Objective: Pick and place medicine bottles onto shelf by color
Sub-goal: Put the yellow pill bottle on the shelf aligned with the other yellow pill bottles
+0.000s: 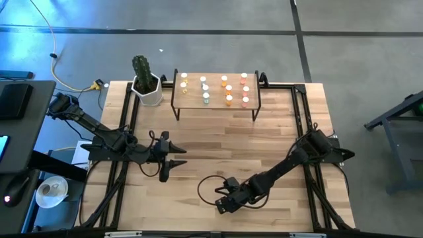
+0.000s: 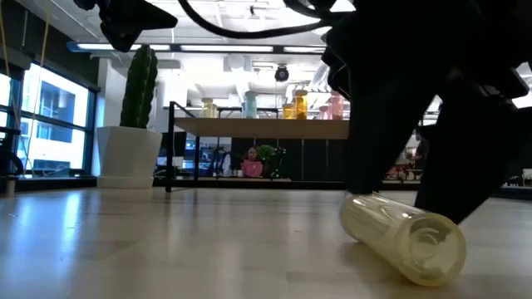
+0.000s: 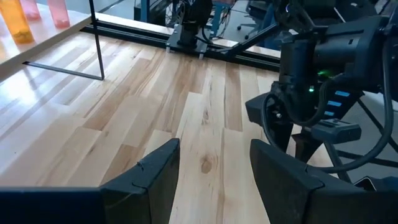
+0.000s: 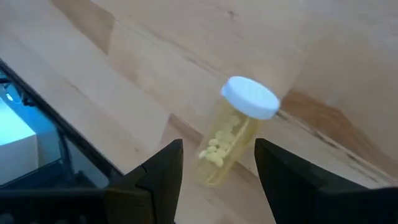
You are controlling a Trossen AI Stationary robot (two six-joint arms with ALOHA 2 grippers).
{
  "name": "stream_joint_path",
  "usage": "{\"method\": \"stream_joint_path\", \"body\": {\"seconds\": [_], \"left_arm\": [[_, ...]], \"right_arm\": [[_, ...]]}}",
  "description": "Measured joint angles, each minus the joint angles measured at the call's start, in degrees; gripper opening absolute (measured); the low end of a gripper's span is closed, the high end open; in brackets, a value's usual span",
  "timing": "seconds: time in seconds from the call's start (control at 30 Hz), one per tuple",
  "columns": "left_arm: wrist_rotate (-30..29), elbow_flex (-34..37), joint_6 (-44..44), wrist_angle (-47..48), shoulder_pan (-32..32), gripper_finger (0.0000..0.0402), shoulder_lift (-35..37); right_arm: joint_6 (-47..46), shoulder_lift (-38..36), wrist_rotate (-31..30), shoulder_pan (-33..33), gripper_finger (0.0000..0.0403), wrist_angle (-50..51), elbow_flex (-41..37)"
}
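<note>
— My right gripper [image 4: 214,165] is spread over a yellow bottle [image 4: 230,134] lying on its side, lower centre from above; only the wrist view shows the pills inside.

— And the left gripper [image 3: 211,171]?

— Spread, empty, centre-left. The shelf [image 1: 215,106], top centre, carries the other bottles [image 1: 227,90].

Pale wood-plank tabletop [image 1: 218,142], carrying at its far edge a low light-wood shelf on thin black legs [image 1: 215,102] and, just beside that, a white pot with a green cactus [image 1: 147,87]. Near the front, lying on its side on the planks, a yellow, white-capped medicine bottle [image 2: 405,234].
</note>
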State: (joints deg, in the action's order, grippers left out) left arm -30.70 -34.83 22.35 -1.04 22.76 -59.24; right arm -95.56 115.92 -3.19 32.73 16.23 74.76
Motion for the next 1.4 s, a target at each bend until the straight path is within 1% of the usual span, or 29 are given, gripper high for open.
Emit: {"method": "stream_joint_path", "body": {"seconds": [0.3,0.5,0.6,0.77,0.93,1.03,1.13,1.2,1.3,1.4], "left_arm": [[0.0,0.0,0.0,2.0,0.0,0.0184,0.0],[0.0,0.0,0.0,3.9,0.0,0.0184,0.0],[0.0,0.0,0.0,4.1,0.0,0.0184,0.0],[0.1,0.0,0.2,4.1,0.0,0.0184,0.0],[0.1,0.0,1.1,4.3,0.0,0.0184,0.0],[0.1,0.0,1.1,4.4,0.0,0.0184,0.0],[0.1,0.0,1.1,4.5,0.0,0.0184,0.0],[1.1,0.0,1.1,4.5,0.0,0.0184,0.0],[4.8,0.0,0.7,4.5,-0.4,0.0184,0.0],[9.7,0.0,-0.6,4.4,-1.2,0.0184,0.0]], "right_arm": [[-0.7,1.6,0.6,-0.1,0.0190,2.5,0.3],[1.0,2.3,2.5,-0.2,0.0185,3.2,0.3],[2.2,2.3,3.8,-0.2,0.0168,4.8,1.2],[4.8,2.6,4.8,-0.1,0.0127,8.9,3.2],[8.0,2.7,4.8,0.0,0.0089,10.4,4.3],[10.5,2.8,3.4,0.1,0.0076,11.4,5.3],[13.8,3.0,1.4,0.1,0.0074,13.9,7.1],[16.3,3.0,-0.8,0.1,0.0077,15.0,8.8],[20.6,3.0,-4.6,-0.4,0.0082,17.7,12.0],[26.6,2.9,-9.1,-1.1,0.0083,20.2,16.2]]}}
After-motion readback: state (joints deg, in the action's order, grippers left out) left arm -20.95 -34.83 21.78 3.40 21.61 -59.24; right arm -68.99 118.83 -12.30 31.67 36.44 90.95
